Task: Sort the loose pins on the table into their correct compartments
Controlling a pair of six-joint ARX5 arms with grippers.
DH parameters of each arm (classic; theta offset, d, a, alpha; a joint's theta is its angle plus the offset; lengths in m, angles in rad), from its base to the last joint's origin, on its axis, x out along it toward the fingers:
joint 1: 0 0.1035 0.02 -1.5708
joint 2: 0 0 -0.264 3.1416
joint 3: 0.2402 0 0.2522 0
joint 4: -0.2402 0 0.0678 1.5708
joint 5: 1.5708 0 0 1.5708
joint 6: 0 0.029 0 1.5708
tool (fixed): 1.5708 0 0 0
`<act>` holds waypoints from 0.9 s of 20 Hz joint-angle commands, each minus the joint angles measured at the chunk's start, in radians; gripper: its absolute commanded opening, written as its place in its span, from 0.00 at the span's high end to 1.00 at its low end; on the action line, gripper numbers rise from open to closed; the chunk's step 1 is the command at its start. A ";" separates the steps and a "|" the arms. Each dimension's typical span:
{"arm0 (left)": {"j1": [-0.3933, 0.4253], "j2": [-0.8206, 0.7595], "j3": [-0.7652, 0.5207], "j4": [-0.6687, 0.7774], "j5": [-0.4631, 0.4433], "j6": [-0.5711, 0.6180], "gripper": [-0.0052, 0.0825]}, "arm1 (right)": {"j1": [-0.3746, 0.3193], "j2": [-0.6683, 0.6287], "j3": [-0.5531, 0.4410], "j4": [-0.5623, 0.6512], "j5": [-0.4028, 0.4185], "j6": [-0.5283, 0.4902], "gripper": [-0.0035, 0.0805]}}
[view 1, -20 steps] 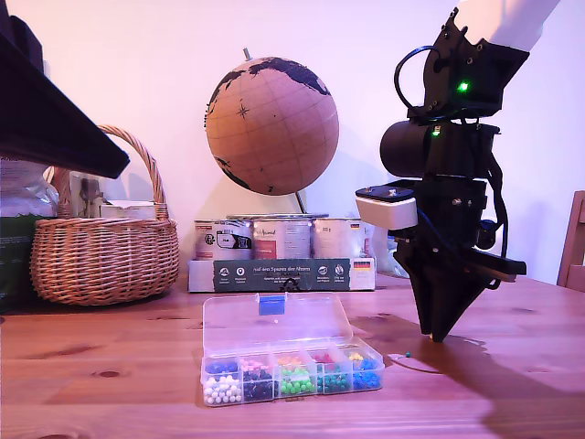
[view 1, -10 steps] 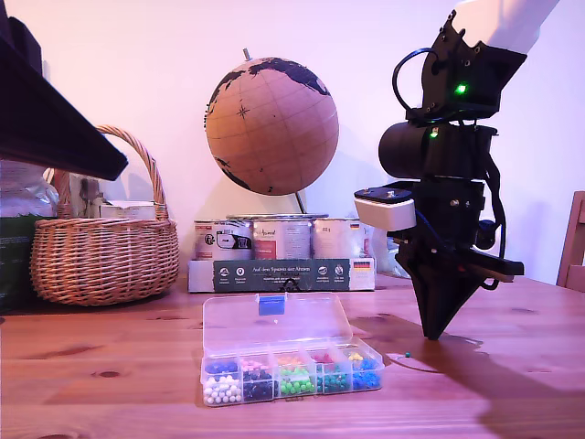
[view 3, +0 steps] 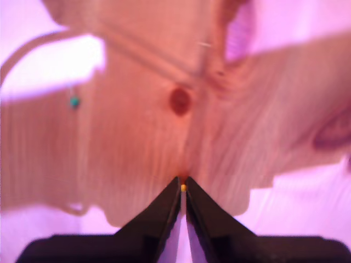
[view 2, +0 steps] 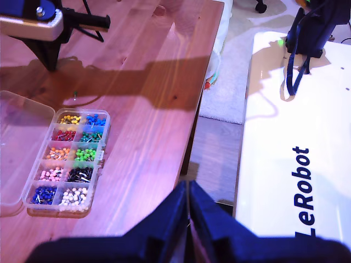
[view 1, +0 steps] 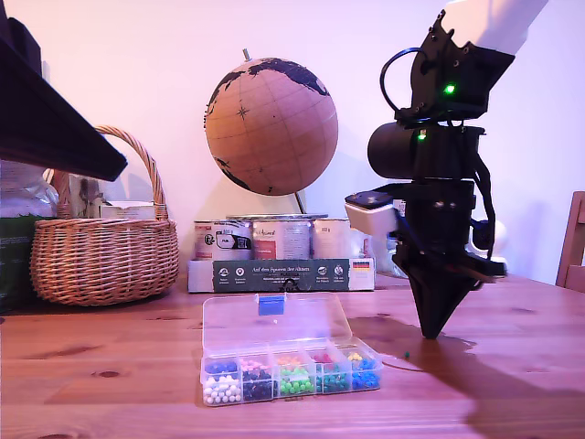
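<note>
My second gripper (view 3: 182,183) hangs point-down just above the table (view 1: 110,384), towards the exterior view's right (view 1: 430,335). It is shut, with a yellow pin head (view 3: 182,187) showing between its tips. A loose green pin (view 1: 406,355) lies on the wood close by, between that gripper and the clear organiser box (view 1: 291,366). The first wrist view shows the box's compartments (view 2: 69,156), each holding one colour of pin heads, and the green pin (view 2: 74,94) beyond them. My first gripper (view 2: 188,186) is shut and empty, high above the table's edge.
A wicker basket (view 1: 105,247) stands at the exterior view's left, and a cork globe (view 1: 271,126) stands behind a row of tins (view 1: 283,240). A chair (view 1: 576,242) shows at that view's right edge. A white LeRobot board (view 2: 290,164) lies beyond the table edge.
My second gripper has shifted a little toward the exterior view's left, nearer the box. The green pin and the box have not moved.
</note>
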 commanded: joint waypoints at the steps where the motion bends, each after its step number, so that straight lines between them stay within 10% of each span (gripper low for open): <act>1: -0.001 0.005 0.002 0.003 -0.007 0.000 0.97 | 0.006 0.061 -0.008 -0.039 0.002 0.104 0.97; 12: -0.001 0.005 0.002 0.000 -0.026 0.000 0.97 | 0.032 0.053 0.316 -0.340 -0.072 1.249 0.97; 18: -0.001 0.005 0.002 -0.001 -0.026 0.000 0.97 | 0.059 0.042 0.324 -0.420 -0.168 1.349 0.97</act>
